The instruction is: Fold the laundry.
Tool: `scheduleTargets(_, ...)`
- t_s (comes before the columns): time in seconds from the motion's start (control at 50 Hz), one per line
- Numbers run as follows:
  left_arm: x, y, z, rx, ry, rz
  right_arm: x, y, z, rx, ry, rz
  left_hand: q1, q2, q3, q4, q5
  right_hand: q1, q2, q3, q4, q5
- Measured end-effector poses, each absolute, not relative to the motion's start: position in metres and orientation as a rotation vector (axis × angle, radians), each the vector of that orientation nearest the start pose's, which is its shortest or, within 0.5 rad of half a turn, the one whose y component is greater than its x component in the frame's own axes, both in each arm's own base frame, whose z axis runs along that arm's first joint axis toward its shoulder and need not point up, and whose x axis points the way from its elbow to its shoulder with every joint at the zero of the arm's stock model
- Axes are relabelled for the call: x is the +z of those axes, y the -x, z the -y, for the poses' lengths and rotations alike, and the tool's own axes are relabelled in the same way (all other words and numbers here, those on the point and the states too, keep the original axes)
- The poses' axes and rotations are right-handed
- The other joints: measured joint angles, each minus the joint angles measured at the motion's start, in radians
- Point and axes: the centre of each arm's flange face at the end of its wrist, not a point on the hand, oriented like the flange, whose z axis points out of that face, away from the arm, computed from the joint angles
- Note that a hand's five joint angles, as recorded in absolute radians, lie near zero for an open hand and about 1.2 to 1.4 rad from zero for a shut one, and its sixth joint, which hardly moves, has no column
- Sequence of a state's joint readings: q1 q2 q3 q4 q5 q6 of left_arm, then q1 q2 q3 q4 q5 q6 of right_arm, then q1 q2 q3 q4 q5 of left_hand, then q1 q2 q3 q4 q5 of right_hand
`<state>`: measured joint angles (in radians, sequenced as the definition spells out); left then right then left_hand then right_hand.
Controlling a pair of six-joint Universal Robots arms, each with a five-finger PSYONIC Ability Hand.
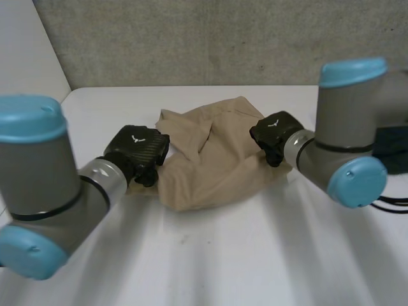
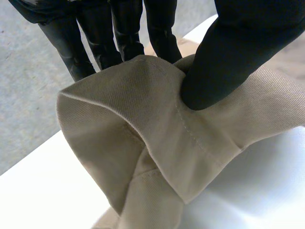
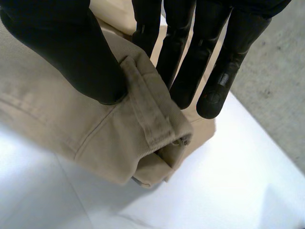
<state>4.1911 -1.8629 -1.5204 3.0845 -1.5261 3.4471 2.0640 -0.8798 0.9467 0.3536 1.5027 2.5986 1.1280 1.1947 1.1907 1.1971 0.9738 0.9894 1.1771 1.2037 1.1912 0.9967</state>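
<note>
- L hand [image 2: 228, 62]: thumb pressed onto a stitched hem, fingers [image 2: 125, 33] straight behind the raised fold, so the cloth is pinched between them
- R hand [image 3: 71, 52]: thumb on a hemmed edge near a corner, fingers [image 3: 190, 62] straight on the far side, same sort of pinch
- Cloth [image 1: 210, 166]: beige, partly spread, held up off the table [image 1: 223, 261] between the hands; L hand at its left edge, R at its right
- Step, I reckon: spread it flat before any fold. Keep both hems up together, pull apart evenly, keep each pinch firm so fabric doesn't slip, lay down w/o trapping the bunched middle
- Around: grey wall [image 1: 191, 38] behind; dark object [image 1: 392, 150] at the table's right side, can't tell what
- In the way: nothing lies on the cloth; R arm's elbow sits near the cloth's right side, so watch clearance there
</note>
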Motion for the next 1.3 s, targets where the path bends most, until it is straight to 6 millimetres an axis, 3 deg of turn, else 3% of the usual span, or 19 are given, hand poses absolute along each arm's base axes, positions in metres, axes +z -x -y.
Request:
scheduleTargets(0.18, 0.258, 0.273, 0.193, -1.861, -1.213, -2.543, 0.26, -0.299, 0.263, -1.6, 1.566, -2.235, 0.0, 0.001, 0.002, 0.003, 0.0, 0.001, 0.0, 0.0, 0.0, 0.0)
scheduleTargets(0.3, 0.259, 0.269, 0.186, -1.792, -1.258, -2.577, 0.272, -0.293, 0.24, -1.501, 1.66, -2.178, 0.0, 0.001, 0.002, 0.003, 0.0, 0.001, 0.0, 0.0, 0.0, 0.0)
scheduleTargets(0.38, 0.236, 0.276, 0.202, -1.741, -1.268, -2.59, 0.257, -0.3, 0.242, -1.46, 1.678, -2.142, 0.0, 0.001, 0.002, 0.003, 0.0, 0.001, 0.0, 0.0, 0.0, 0.0)
scheduleTargets(0.5, 0.193, 0.289, 0.243, -1.716, -1.238, -2.572, 0.208, -0.323, 0.273, -1.489, 1.603, -2.167, -0.045, -0.096, -0.093, -0.089, -0.047, 0.001, 0.0, -0.003, -0.001, 0.0)
scheduleTargets(0.54, 0.186, 0.291, 0.253, -1.723, -1.215, -2.56, 0.202, -0.326, 0.277, -1.502, 1.586, -2.172, -0.087, -0.143, -0.126, -0.132, -0.085, -0.02, -0.028, -0.039, -0.035, -0.026)
scheduleTargets(0.56, 0.182, 0.291, 0.258, -1.729, -1.199, -2.551, 0.194, -0.33, 0.282, -1.527, 1.56, -2.179, -0.087, -0.143, -0.126, -0.132, -0.085, -0.062, -0.091, -0.09, -0.084, -0.07)
scheduleTargets(0.58, 0.176, 0.292, 0.269, -1.747, -1.161, -2.53, 0.183, -0.336, 0.29, -1.568, 1.519, -2.185, -0.402, -0.44, -0.43, -0.441, -0.389, -0.279, -0.347, -0.368, -0.336, -0.301)
scheduleTargets(0.6, 0.175, 0.292, 0.273, -1.757, -1.144, -2.519, 0.18, -0.338, 0.293, -1.589, 1.502, -2.187, -0.469, -0.522, -0.499, -0.512, -0.458, -0.371, -0.447, -0.445, -0.43, -0.392)
scheduleTargets(0.64, 0.173, 0.292, 0.281, -1.784, -1.102, -2.489, 0.176, -0.342, 0.3, -1.655, 1.454, -2.188, -0.697, -0.735, -0.717, -0.732, -0.682, -0.698, -0.819, -0.833, -0.798, -0.759)
scheduleTargets(0.68, 0.174, 0.292, 0.283, -1.803, -1.08, -2.47, 0.178, -0.343, 0.304, -1.704, 1.419, -2.186, -0.743, -0.778, -0.767, -0.786, -0.737, -0.717, -0.833, -0.847, -0.829, -0.789)
scheduleTargets(0.7, 0.176, 0.292, 0.283, -1.812, -1.073, -2.462, 0.18, -0.344, 0.305, -1.725, 1.403, -2.184, -0.743, -0.778, -0.767, -0.786, -0.737, -0.778, -0.938, -0.962, -0.938, -0.903)
scheduleTargets(0.8, 0.207, 0.289, 0.268, -1.92, -1.016, -2.383, 0.226, -0.332, 0.309, -1.896, 1.21, -2.142, -0.758, -0.821, -0.816, -0.833, -0.79, -0.784, -0.956, -0.987, -0.952, -0.931)
scheduleTargets(0.86, 0.229, 0.281, 0.249, -1.987, -1.003, -2.341, 0.255, -0.316, 0.303, -1.933, 1.126, -2.11, -0.758, -0.821, -0.816, -0.833, -0.79, -0.784, -0.956, -0.987, -0.952, -0.931)
scheduleTargets(0.96, 0.247, 0.271, 0.218, -2.043, -1.011, -2.309, 0.273, -0.296, 0.289, -1.899, 1.111, -2.09, -0.753, -0.809, -0.808, -0.818, -0.764, -0.784, -0.956, -0.987, -0.952, -0.931)
scheduleTargets(1.04, 0.246, 0.266, 0.197, -2.035, -1.044, -2.32, 0.272, -0.282, 0.274, -1.816, 1.161, -2.108, -0.718, -0.78, -0.775, -0.782, -0.727, -0.769, -0.93, -0.953, -0.939, -0.915)
scheduleTargets(1.12, 0.23, 0.262, 0.175, -1.96, -1.104, -2.374, 0.252, -0.26, 0.251, -1.653, 1.258, -2.19, -0.592, -0.671, -0.666, -0.668, -0.618, -0.547, -0.661, -0.693, -0.682, -0.678)
scheduleTargets(1.18, 0.222, 0.262, 0.169, -1.922, -1.127, -2.399, 0.244, -0.253, 0.244, -1.604, 1.288, -2.218, -0.526, -0.611, -0.608, -0.61, -0.562, -0.508, -0.613, -0.645, -0.635, -0.633)
scheduleTargets(1.22, 0.199, 0.262, 0.158, -1.805, -1.187, -2.467, 0.224, -0.236, 0.225, -1.489, 1.368, -2.282, -0.414, -0.492, -0.489, -0.494, -0.451, -0.471, -0.567, -0.593, -0.581, -0.587)
scheduleTargets(1.3, 0.179, 0.263, 0.153, -1.702, -1.228, -2.517, 0.213, -0.22, 0.214, -1.434, 1.403, -2.325, -0.41, -0.482, -0.478, -0.484, -0.443, -0.461, -0.56, -0.583, -0.57, -0.575)
